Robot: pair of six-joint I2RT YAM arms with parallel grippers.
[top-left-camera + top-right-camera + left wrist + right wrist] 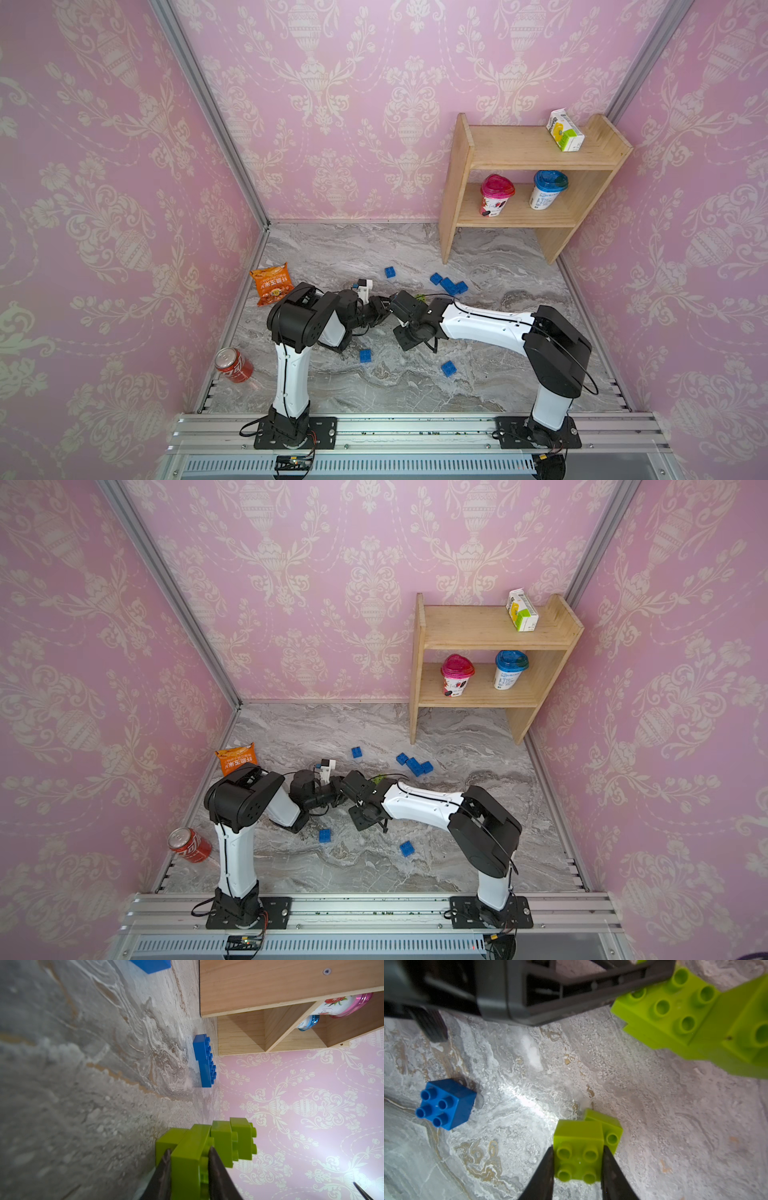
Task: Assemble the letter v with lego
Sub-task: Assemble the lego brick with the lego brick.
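Note:
A stepped assembly of lime green lego (241, 1138) is held up off the marble, with my left gripper (190, 1149) shut on its near brick. In both top views only a green sliver (420, 297) (378, 778) of it shows behind the right wrist. My right gripper (578, 1147) points down and is shut on a lime 2x2 brick (579, 1132) joined to a second lime brick. The big assembly (675, 1012) lies beyond it. The two grippers (388, 307) (409, 338) are close together mid-table. Loose blue lego (449, 284) (365, 355) (446, 1103) lies around.
An orange snack bag (270, 282) lies left of the left arm. A red can (233, 365) lies at the near left. A wooden shelf (523, 158) with two cups and a carton stands at the back right. More blue bricks (390, 272) (449, 368) lie on the marble.

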